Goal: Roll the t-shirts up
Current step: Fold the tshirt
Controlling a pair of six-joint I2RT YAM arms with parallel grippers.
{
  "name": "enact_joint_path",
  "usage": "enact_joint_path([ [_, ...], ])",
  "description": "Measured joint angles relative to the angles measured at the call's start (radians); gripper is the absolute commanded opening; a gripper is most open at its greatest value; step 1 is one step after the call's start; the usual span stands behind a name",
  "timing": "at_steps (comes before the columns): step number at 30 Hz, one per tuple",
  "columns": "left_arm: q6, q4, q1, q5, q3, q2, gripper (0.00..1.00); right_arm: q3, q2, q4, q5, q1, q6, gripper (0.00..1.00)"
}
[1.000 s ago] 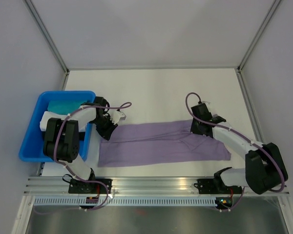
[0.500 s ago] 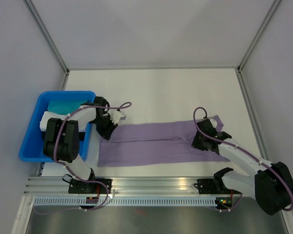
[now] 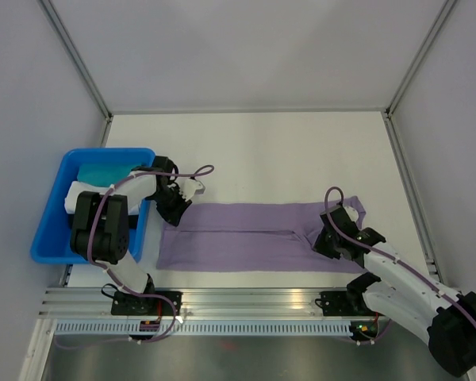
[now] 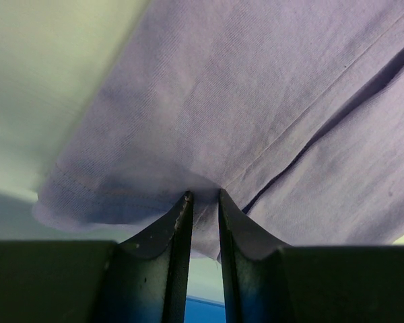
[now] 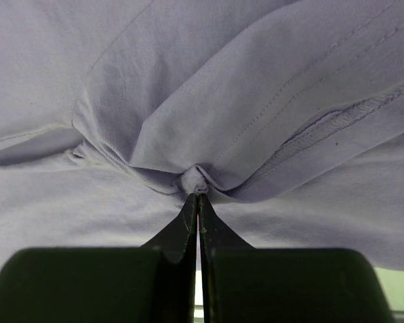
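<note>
Right gripper (image 3: 331, 238) has come down from the far right corner of the cloth toward the near edge and now sits at the lower right of the overhead frame. The cloth's right end has been drawn down with it. The left arm stands as it did.

Overhead view.
- One plain lavender short-sleeved t-shirt (image 3: 238, 238) of thin soft fabric lies flat as a long band across the lower middle of the white table (image 3: 262, 151), with its right end bunched under the right gripper.
- Left gripper (image 3: 171, 208) is at the band's upper left corner, touching it.
- One blue plastic bin (image 3: 44, 230) stands at the left edge. It holds a teal cloth (image 3: 103, 172) and a white cloth (image 3: 70, 198).

Left wrist view.
- The t-shirt (image 4: 256, 101) fills most of the frame, with bare table (image 4: 40, 67) at the upper left.
- The left gripper (image 4: 202, 200) has its dark fingers drawn narrow, and the tips stand slightly apart over the shirt.

Right wrist view.
- The t-shirt (image 5: 188, 81) fills the frame, with creases running to one point at the centre.
- A stitched, ribbed seam (image 5: 337, 121) crosses the right side.
- The right gripper (image 5: 198, 196) has its fingers pressed together on a small puckered knot of the fabric.
</note>
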Motion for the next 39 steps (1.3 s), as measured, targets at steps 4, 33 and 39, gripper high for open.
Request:
enact_joint_path([
  [4,0.000,0.004,0.000,0.000,0.002,0.002,0.28,0.012,-0.019,-0.058,-0.005,0.010,0.005,0.03],
  [33,-0.059,0.082,-0.023,0.007,0.019,0.009,0.28,0.377,0.525,0.031,0.042,-0.543,-0.397,0.08],
  [39,-0.112,0.103,-0.023,-0.010,0.026,0.026,0.28,0.385,0.649,0.161,0.008,-0.623,-0.411,0.06],
])
